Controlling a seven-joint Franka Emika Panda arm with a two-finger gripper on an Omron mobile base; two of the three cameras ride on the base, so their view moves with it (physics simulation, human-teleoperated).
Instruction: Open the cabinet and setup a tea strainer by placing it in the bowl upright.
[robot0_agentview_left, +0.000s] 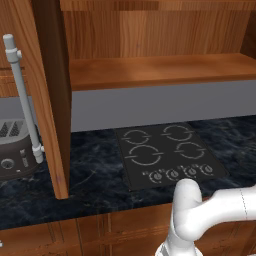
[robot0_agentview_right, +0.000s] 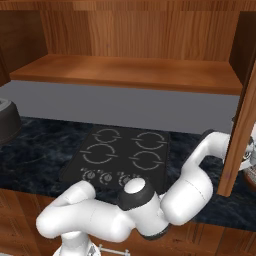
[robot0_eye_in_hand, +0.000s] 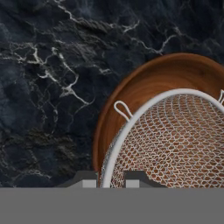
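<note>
- In the hand view the gripper (robot0_eye_in_hand: 107, 181) was clenched on the rim of the tea strainer (robot0_eye_in_hand: 175, 140), one dark fingertip on each side of the thin metal edge at the bottom of the frame.
- The strainer filled the lower right of that view, its mesh over a reddish-brown wooden bowl (robot0_eye_in_hand: 144, 87) that stood on the dark marble counter (robot0_eye_in_hand: 48, 78).
- In the left base view the cabinet (robot0_agentview_left: 150, 65) stood open across the top, its door (robot0_agentview_left: 47, 100) swung out at left with the grey bar handle (robot0_agentview_left: 22, 100).
- Below it lay a black cooktop (robot0_agentview_left: 167, 152); a toaster (robot0_agentview_left: 15, 150) sat at the left edge.
</note>
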